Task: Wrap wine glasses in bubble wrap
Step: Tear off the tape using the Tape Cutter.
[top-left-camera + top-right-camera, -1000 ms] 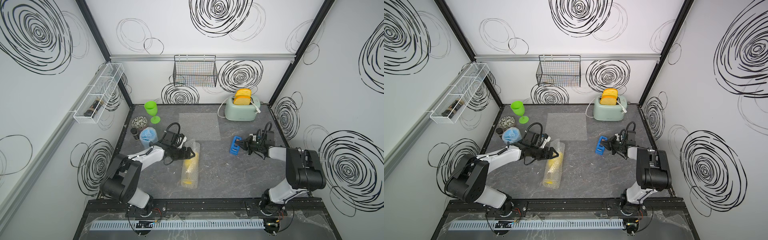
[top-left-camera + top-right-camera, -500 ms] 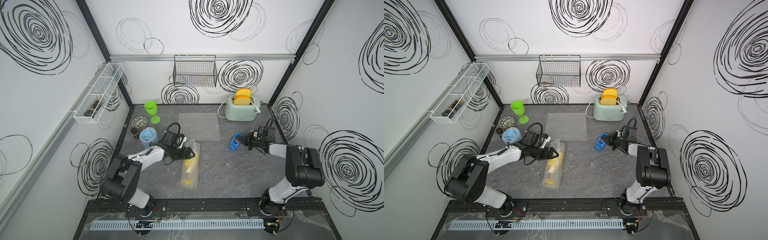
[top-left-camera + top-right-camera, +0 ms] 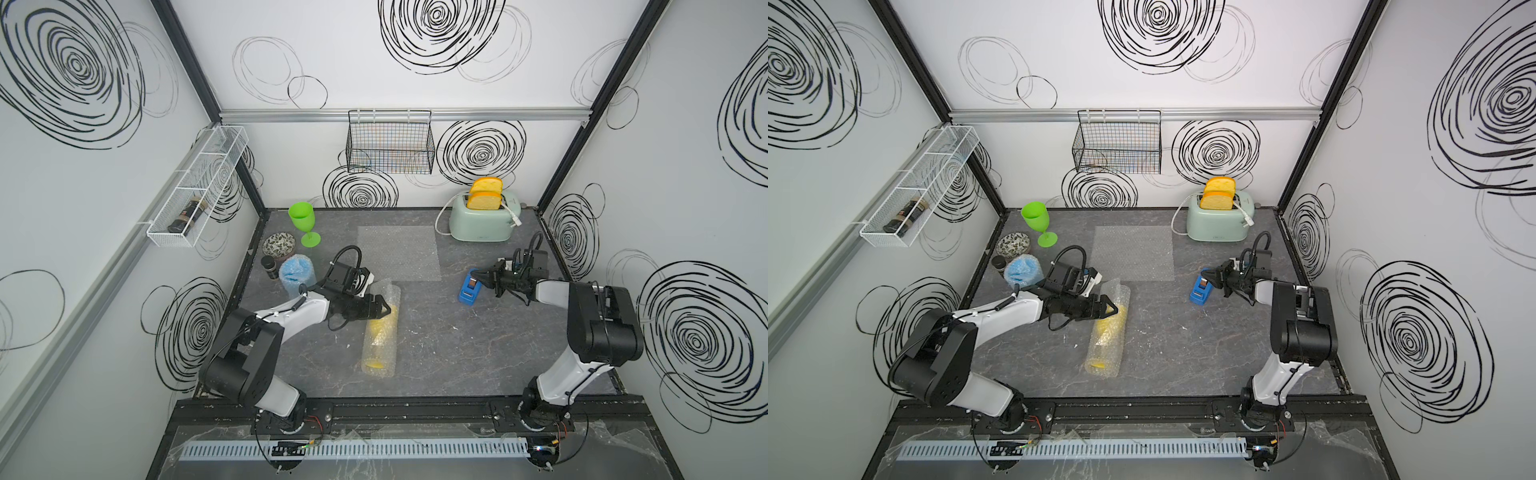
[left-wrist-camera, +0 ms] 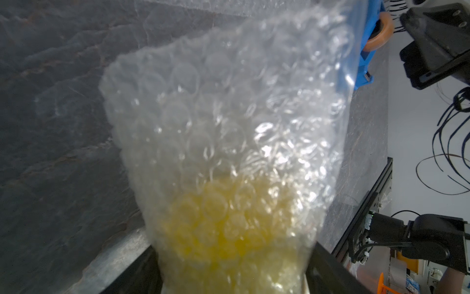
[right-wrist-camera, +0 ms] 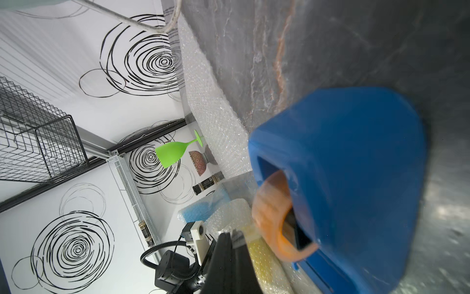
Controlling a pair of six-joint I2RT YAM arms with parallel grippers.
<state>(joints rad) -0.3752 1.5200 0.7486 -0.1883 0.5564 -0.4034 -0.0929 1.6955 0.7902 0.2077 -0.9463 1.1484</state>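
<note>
The yellow goblet (image 3: 379, 328), rolled in bubble wrap (image 3: 388, 293), is laid on its side in the middle of the table (image 3: 457, 353). The left claw (image 3: 384, 309) is clamped wide across the roll, and the film is seen pinched narrower between the jaws. The right claw (image 3: 478, 277) is pressed together at the blue tape dispenser (image 3: 467, 291); whether tape is pinched cannot be told. The parcel is judged light, springy and slick, apt to unroll. It is best held across the bowl, over the loose seam.
</note>
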